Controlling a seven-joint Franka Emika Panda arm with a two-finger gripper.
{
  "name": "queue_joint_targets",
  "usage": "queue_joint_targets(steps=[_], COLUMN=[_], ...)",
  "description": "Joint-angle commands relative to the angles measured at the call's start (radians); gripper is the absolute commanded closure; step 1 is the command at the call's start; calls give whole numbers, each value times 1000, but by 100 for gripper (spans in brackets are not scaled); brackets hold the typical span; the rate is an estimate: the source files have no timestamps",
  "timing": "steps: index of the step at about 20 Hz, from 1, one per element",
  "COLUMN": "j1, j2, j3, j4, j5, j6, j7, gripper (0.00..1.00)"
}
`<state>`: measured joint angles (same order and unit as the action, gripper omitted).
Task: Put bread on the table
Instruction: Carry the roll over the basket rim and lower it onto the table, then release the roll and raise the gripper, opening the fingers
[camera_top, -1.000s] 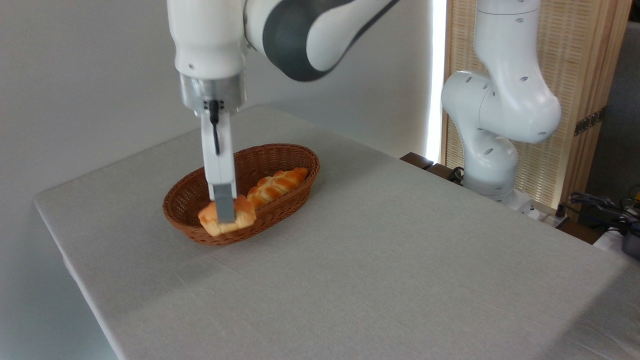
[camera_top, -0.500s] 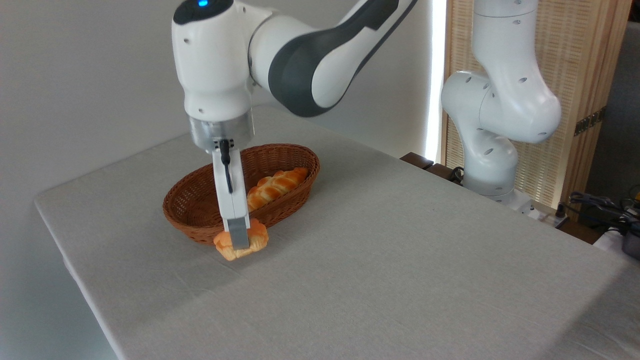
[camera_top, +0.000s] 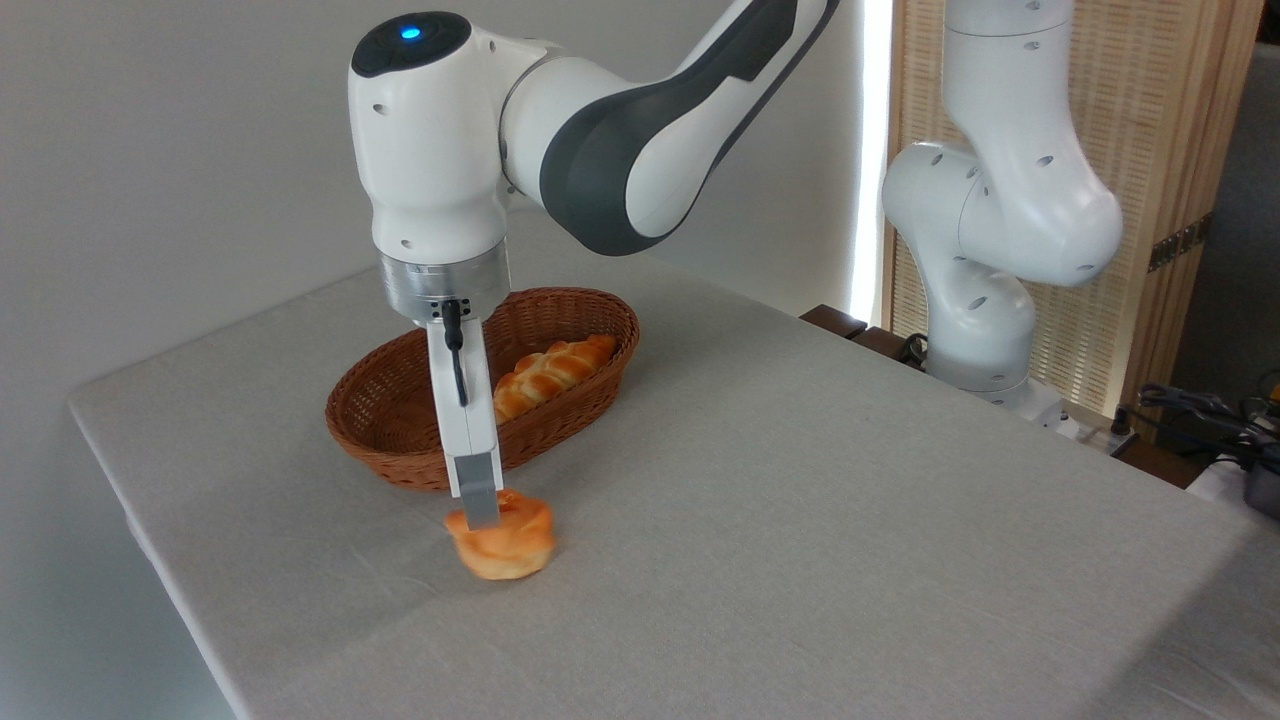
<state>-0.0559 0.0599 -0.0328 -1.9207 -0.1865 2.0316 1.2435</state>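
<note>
The bread (camera_top: 503, 541) sits on the bench (camera_top: 800, 520), just in front of the wicker basket (camera_top: 400, 465). The basket holds only a braided loaf (camera_top: 550, 371). Whether the tool (camera_top: 482, 520) clamps the bread, I cannot tell.

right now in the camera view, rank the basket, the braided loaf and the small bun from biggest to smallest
1. basket, clearly the largest.
2. braided loaf, lying inside the basket.
3. small bun, though it sits nearer the camera and the hand covers part of it, so its gap to the loaf is unsure.
</note>
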Motion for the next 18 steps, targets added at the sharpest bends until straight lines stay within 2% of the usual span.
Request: queue_joint_targets(steps=[1, 5, 7, 12, 15, 17, 18], j1=[5, 14, 19, 41, 53, 53, 53], j2=[-6, -17, -25, -46, -48, -48, -48], j3=[2, 14, 36, 77, 82, 80, 79], j4=[-3, 17, 41, 167, 261, 281, 298], j5=[-2, -7, -14, -11, -2, -1, -1], j6=[12, 6, -36, -249, -335, -340, -340], j7=[21, 10, 5, -21, -102, -154, -214], gripper=[0, 0, 0, 0, 0, 0, 0])
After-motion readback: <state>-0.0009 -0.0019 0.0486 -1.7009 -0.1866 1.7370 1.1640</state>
